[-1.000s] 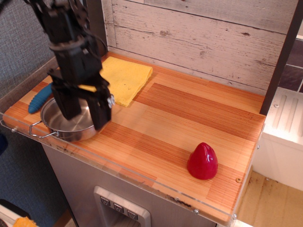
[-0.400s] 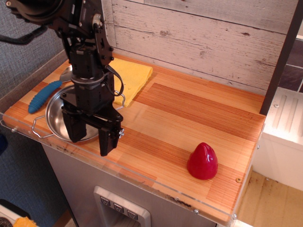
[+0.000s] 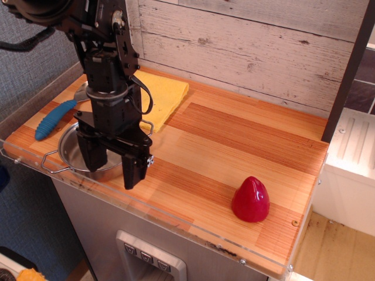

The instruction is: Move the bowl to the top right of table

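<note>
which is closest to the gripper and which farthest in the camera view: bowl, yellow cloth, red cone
Measured from the gripper:
1. The bowl, right at the fingers, on the table's front left edge.
2. The yellow cloth, behind the gripper, against the plank wall.
3. The red cone, far off on the front right of the table.

arm: black, reaching down from upper left; gripper (image 3: 112, 163): pointing downward; jaws: spread apart, nothing clamped
</note>
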`<state>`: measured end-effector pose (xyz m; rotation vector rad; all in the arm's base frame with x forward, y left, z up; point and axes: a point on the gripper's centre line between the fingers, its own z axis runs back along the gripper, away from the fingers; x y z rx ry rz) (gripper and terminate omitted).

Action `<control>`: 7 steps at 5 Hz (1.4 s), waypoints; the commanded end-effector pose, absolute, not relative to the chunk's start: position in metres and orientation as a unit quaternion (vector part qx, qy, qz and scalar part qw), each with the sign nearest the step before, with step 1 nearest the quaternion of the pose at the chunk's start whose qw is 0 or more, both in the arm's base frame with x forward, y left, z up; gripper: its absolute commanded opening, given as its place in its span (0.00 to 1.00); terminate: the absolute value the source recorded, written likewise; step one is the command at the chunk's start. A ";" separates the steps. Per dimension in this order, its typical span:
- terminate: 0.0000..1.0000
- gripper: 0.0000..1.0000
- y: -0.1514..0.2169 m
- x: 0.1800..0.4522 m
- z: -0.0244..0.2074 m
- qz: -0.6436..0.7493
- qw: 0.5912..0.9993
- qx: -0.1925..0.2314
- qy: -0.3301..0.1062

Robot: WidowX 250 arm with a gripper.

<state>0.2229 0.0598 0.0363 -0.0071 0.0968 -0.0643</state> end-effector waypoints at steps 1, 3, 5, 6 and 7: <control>0.00 1.00 0.081 0.239 0.038 -0.017 0.999 0.009 0.045; 0.00 0.00 0.080 0.240 0.027 -0.011 0.998 0.006 0.068; 0.00 0.00 0.076 0.238 0.028 -0.017 0.998 0.014 0.062; 0.00 0.00 0.074 0.236 0.032 -0.021 0.998 0.010 0.054; 0.00 0.00 0.073 0.233 0.051 -0.030 0.999 -0.004 0.025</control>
